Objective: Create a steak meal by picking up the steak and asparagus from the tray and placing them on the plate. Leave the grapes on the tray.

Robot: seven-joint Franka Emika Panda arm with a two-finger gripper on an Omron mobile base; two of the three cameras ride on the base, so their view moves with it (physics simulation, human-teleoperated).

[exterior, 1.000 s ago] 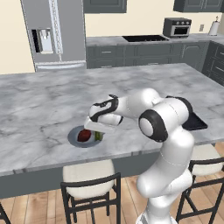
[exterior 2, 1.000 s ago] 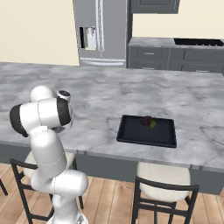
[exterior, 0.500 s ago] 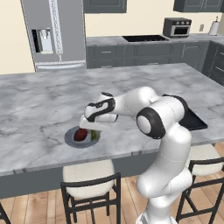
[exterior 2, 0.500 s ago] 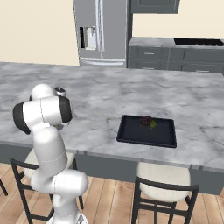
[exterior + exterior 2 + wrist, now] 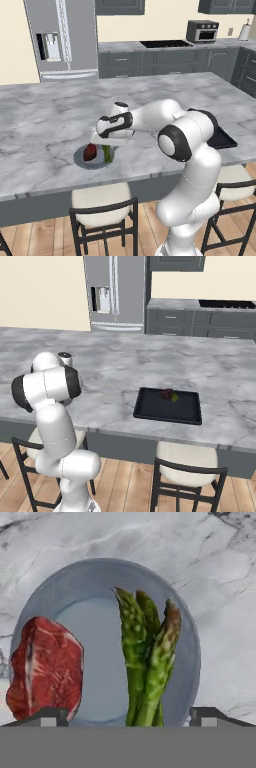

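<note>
Arm reaches fwd & left from its base, elbow bent, wrist turned down, gripper point(image 5: 102, 145) low w/ hand pointing downward; in hand view the two fingertips point(image 5: 47, 716) sit wide apart at the bottom edge, jaws spread, nothing touching either pad.

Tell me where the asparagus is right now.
In the hand view the asparagus lies on the plate, right of the steak, between the open hand's fingertips.
</note>
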